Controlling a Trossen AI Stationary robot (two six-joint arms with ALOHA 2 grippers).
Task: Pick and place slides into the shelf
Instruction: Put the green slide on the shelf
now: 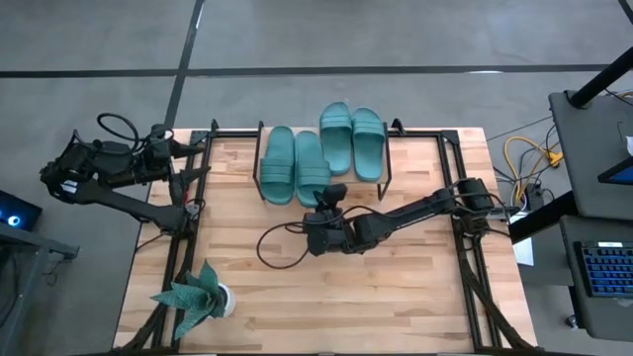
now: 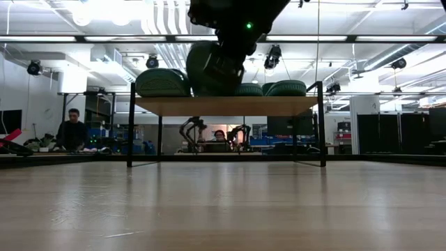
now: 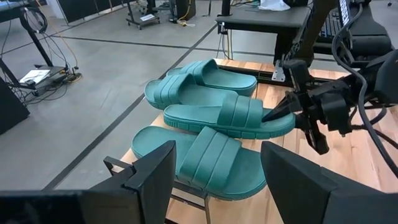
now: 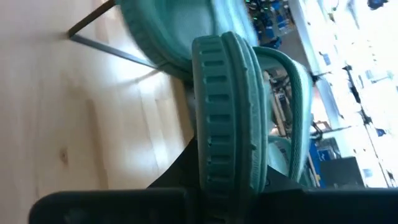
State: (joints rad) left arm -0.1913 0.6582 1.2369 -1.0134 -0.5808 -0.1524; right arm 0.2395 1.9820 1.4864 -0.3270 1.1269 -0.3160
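- The shelf [image 1: 388, 148] stands at the far edge of the table [image 1: 396, 297], about midway along it, its light-wood top board on thin black wire legs.
- Four teal slides lie on or over the shelf top. Two [image 1: 352, 138] sit side by side toward the shelf's right end, set a little farther back.
- The other two are toward the shelf's left end: the outer slide [image 1: 277, 163] lies flat, and the inner slide [image 1: 311, 168] next to it has its near end in the right gripper [image 1: 328, 198].
- The right gripper is clamped onto that inner slide's toe end, fingers pinched close on the sole edge; the right wrist view shows the ribbed sole [image 4: 224, 112] standing edge-on between them.
- In the low view this slide [image 2: 209, 66] appears to hang tilted just above the board's front edge, though the arm hides much of it, so contact with the board is unclear.
- The left gripper [image 3: 217, 180] waits over the table's left edge, fingers spread wide apart and holding nothing, facing the shelf.
- A potted plant [image 1: 198, 297] stands near the table's near left corner.
- A person [image 2: 72, 129] is in the room beyond the table.
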